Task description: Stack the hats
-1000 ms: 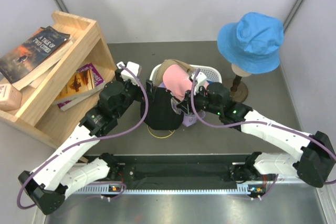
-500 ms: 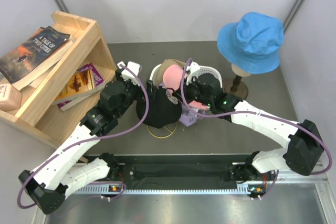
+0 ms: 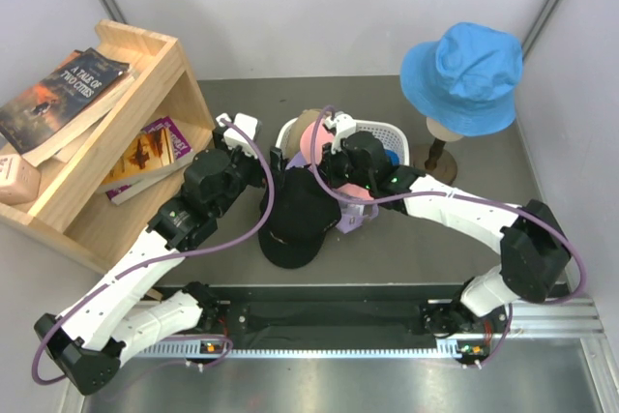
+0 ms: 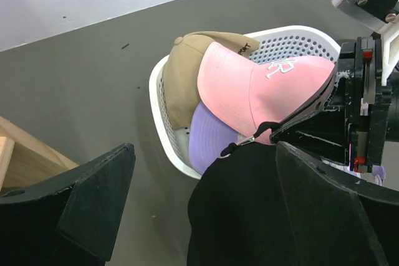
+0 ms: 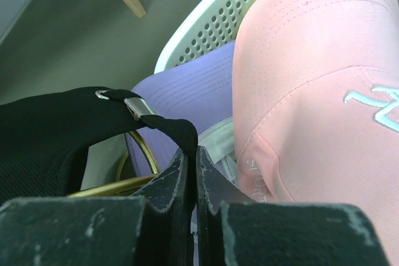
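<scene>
While the black cap (image 3: 295,220) hangs over the front rim of the white perforated basket (image 4: 163,123) and spreads down onto the grey bench (image 3: 232,103), its rear strap (image 5: 159,119) is pinched between the closed fingers of the right claw (image 5: 190,166), as is shown plainly in the right wrist view, where the metal buckle (image 5: 138,105) of the strap is seen just to the left of the grip. Inside the basket, the pink cap (image 4: 249,88) is seen lying on top, with white lettering on its crown; the tan cap (image 4: 187,70) is tucked behind and partly beneath it, and the lavender cap (image 4: 209,138) is pressed below the pink one against the basket's near wall. A patch of royal blue (image 3: 388,156) can be made out at the far side of the basket in the top view, mostly hidden by the right arm. A thin brass-coloured ring (image 5: 134,163) is seen under the black cap's edge. The left claw (image 4: 199,210) is held spread wide, grasping nothing, with its two dark fingers (image 4: 93,197) set apart just above the black cap and the basket's near edge. To the right, a blue bucket hat (image 3: 464,74) is carried on a mannequin head on a wooden stand (image 3: 440,157). At the left, a wooden shelf (image 3: 145,74) with books (image 3: 58,99) is placed.
</scene>
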You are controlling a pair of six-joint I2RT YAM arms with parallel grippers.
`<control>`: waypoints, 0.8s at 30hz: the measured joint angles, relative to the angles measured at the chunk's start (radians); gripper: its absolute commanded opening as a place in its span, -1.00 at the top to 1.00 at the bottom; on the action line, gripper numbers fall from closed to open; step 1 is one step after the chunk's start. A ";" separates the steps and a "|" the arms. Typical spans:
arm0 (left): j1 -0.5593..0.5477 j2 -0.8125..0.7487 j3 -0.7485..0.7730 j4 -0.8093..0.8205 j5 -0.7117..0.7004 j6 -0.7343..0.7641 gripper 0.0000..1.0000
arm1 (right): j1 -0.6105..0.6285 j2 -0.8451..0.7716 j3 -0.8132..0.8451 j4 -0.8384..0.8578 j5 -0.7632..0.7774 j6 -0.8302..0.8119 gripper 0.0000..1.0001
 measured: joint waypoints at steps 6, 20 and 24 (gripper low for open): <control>0.000 0.000 0.000 0.000 0.000 0.000 -0.98 | 0.000 0.002 0.000 -0.005 0.000 -0.003 0.59; 0.000 0.000 0.000 0.000 0.000 0.000 -0.98 | -0.003 -0.222 -0.087 -0.085 0.074 -0.007 -0.44; 0.000 0.000 0.000 0.000 0.000 0.000 -0.98 | -0.021 -0.259 -0.095 -0.121 0.112 -0.006 -0.46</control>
